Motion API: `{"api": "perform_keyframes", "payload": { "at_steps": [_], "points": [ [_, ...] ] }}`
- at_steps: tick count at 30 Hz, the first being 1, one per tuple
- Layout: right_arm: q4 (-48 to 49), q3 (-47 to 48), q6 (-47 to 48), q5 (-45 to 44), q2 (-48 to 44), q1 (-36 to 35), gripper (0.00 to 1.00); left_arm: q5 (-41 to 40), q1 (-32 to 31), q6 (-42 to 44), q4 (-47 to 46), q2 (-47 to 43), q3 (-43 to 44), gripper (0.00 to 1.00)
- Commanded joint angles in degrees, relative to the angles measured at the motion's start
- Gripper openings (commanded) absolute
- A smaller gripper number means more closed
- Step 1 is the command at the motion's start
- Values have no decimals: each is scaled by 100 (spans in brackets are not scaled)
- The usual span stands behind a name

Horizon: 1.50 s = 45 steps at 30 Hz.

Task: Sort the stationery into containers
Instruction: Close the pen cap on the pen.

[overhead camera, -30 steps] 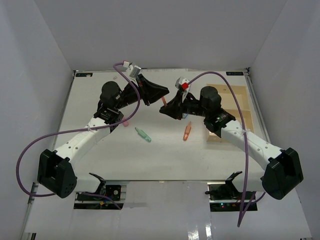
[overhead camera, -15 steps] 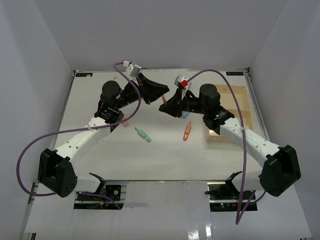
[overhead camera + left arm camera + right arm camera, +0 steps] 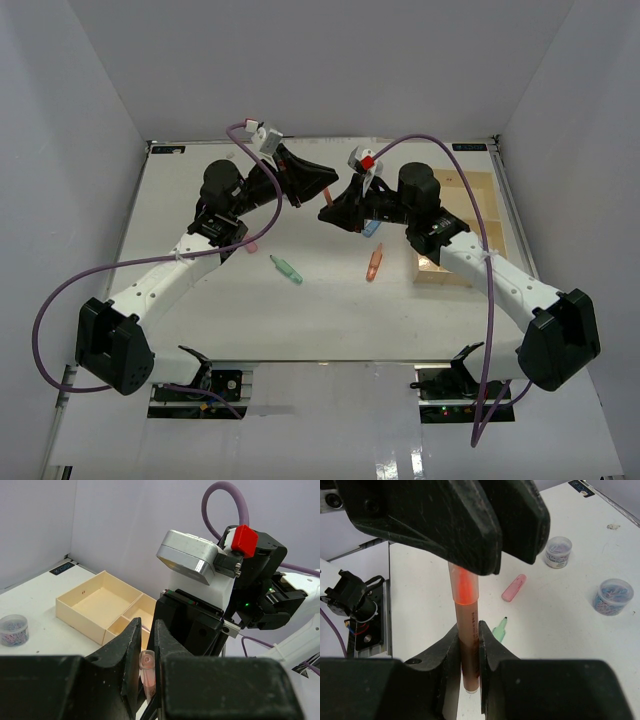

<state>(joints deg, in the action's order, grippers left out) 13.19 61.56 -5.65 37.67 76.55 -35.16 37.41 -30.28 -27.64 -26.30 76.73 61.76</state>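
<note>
An orange-capped marker is held between both grippers above the table's far middle. My right gripper is shut on its brownish barrel near the lower end. My left gripper is shut on its cap, and its fingers cover the cap's top in the right wrist view. In the top view the two grippers, left and right, nearly meet tip to tip, and a short stretch of the marker shows between them. The beige tray stands at the right and also shows in the left wrist view.
A green marker, an orange marker, a pink piece and a blue piece lie on the table. The right wrist view shows the pink piece, the green marker and two pots.
My right gripper has moved slightly up and left, closer to the left gripper. The left arm has barely moved.
</note>
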Motion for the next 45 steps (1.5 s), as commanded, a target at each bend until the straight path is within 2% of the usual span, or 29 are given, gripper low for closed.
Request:
{"api": "perform_keyframes", "payload": {
  "at_steps": [1,23,45],
  "points": [
    [2627,1183,-121,-515,-290,141,8,1401,-505,57,2173,413,-612,0],
    [2882,1446,-59,-743,-273,237,8,1462,-698,-251,1901,474,-893,0],
    [2987,1736,-68,-788,-325,378,8,1673,-760,-84,2191,483,-1131,0]
  ]
}}
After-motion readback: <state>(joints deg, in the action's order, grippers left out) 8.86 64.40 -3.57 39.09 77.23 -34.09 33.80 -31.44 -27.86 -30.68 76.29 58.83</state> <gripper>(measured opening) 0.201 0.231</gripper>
